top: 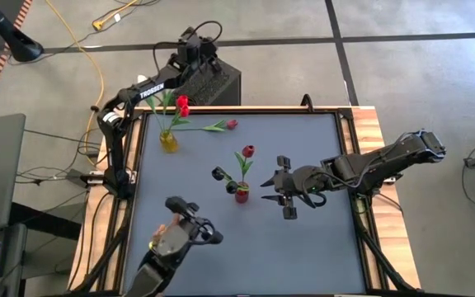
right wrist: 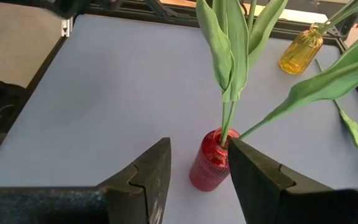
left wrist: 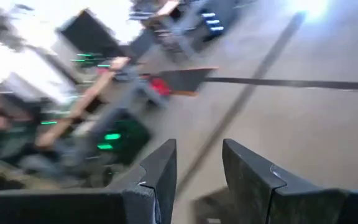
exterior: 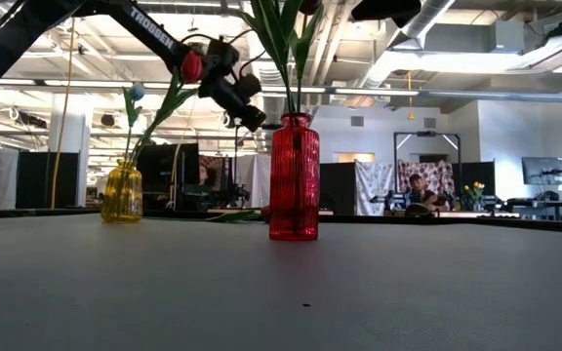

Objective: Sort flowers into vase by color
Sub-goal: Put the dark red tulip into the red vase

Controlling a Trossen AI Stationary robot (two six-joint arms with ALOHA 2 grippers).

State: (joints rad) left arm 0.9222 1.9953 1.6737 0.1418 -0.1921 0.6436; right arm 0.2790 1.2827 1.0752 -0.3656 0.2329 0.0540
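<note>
A red vase (top: 242,195) (exterior: 294,175) stands mid-table holding a red tulip (top: 248,151) and two near-black tulips (top: 218,174). A yellow vase (top: 168,140) (right wrist: 300,50) near the far left corner holds red tulips (top: 182,105). One red-headed tulip (top: 221,125) lies flat on the table to the right of the yellow vase. My right gripper (top: 270,188) (right wrist: 197,174) is open and empty, just right of the red vase (right wrist: 211,163) and pointing at it. My left gripper (top: 196,45) (left wrist: 197,180) is open and empty, raised beyond the table's far edge.
A black box (top: 221,82) sits behind the far edge, under the left arm. A dark device (top: 180,231) stands at the near edge, left of centre. The table's right half and near middle hold nothing else. Wooden rails (top: 369,132) frame the mat.
</note>
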